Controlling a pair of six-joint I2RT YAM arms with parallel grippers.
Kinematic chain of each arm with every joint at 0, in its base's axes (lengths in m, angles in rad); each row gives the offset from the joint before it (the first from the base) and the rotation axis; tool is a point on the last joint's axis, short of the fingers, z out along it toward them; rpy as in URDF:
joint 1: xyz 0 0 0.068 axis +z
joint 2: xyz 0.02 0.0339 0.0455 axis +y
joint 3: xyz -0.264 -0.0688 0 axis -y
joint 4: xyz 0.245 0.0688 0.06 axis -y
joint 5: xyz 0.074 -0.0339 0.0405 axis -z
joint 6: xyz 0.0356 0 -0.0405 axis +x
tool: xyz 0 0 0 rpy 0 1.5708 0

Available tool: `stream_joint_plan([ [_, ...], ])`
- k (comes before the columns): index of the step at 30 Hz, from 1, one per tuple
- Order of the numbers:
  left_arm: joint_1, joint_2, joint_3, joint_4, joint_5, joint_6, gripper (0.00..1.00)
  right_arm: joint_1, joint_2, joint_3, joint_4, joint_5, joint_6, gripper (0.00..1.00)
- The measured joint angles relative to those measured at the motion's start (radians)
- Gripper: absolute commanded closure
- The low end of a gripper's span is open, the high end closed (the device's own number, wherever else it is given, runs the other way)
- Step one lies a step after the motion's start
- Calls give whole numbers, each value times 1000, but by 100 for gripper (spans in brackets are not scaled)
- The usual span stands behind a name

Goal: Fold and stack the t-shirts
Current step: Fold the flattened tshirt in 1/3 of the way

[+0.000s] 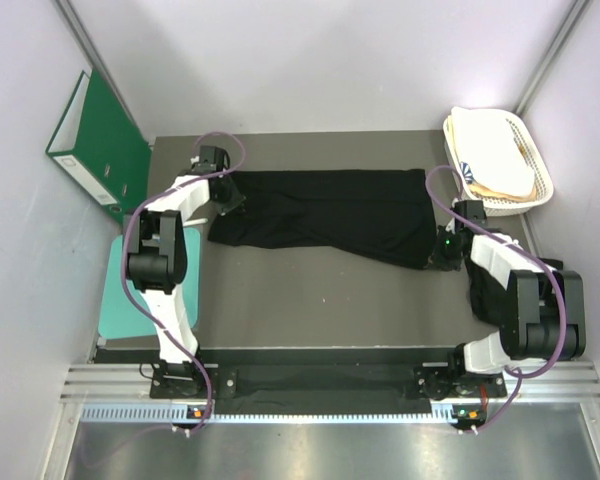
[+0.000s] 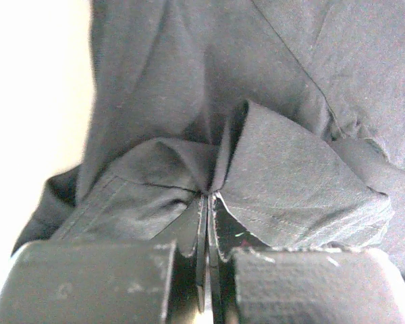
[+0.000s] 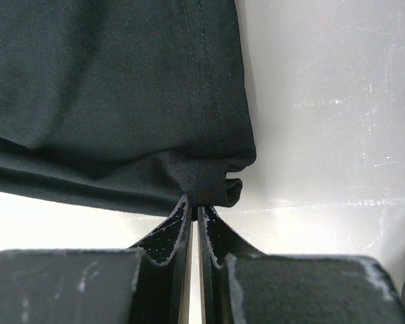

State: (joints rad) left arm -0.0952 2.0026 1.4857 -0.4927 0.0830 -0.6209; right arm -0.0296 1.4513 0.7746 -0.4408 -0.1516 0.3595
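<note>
Two arms reach across the table, one at each end of a single black t-shirt. The t-shirt lies as a long band over the far half of the table, running left to right. Its right end is broader and comes nearer than its left end.

The left gripper sits at the shirt's left end. In the left wrist view its jaws are pressed together on a pinch of the black cloth, and loose folds bunch up on both sides of the fingers. The right gripper is at the shirt's near right corner. In the right wrist view its jaws are closed on the corner where the stitched hem turns, and bare tabletop shows to the right of the cloth.

At the far right corner stands a white plastic basket with a cream cloth in it, close beside the shirt. A green binder leans against the left wall. A teal mat lies just beside the table's left edge, partly hidden by the left arm.
</note>
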Motion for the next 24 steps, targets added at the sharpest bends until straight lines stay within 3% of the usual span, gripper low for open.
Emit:
stream_joint_plan([
  [2,5,-11,-5,0,-7,10,51,0,0,0,0,0,0,96],
  [3,8,-18,-8,-1,-11,14,44,0,0,0,0,0,0,96],
  [16,28,-11,-9,15,18,21,57,-2,-1,0,0,0,1,96],
  [24,28,43,-8,42,72,17,58,-5,-1,0,-1,1,8,96],
])
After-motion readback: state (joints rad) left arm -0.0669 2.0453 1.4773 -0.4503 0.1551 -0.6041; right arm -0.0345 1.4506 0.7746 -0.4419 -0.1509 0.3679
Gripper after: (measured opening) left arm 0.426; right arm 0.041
